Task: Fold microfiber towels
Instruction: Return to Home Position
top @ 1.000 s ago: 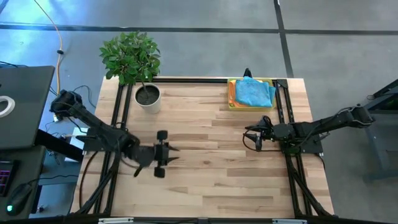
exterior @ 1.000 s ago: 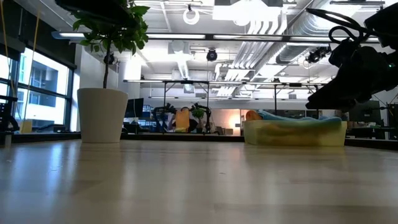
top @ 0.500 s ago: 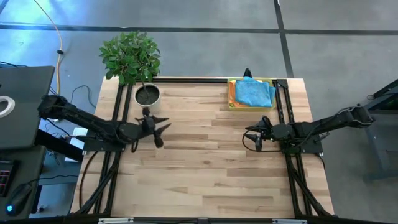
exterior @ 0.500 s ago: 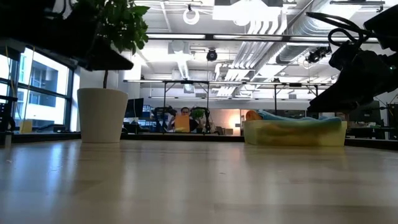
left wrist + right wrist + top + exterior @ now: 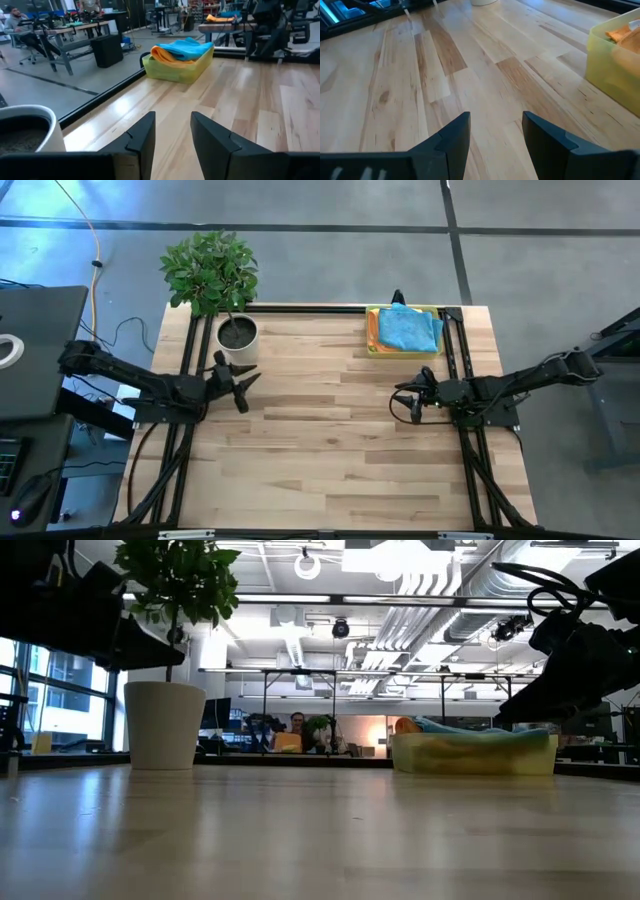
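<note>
Blue towel (image 5: pixel 407 328) tops folded stack, orange towel (image 5: pixel 162 52) showing beneath, in yellow bin (image 5: pixel 400 353) at far corner of table (image 5: pixel 330 440), right arm's side. We find left gripper (image 5: pixel 245 385) hanging over table's left side, just beside plant pot (image 5: pixel 237 333), fingers parted, empty. Right gripper (image 5: pixel 416 402) hovers near bin, fingers likewise spread, nothing between.
</note>
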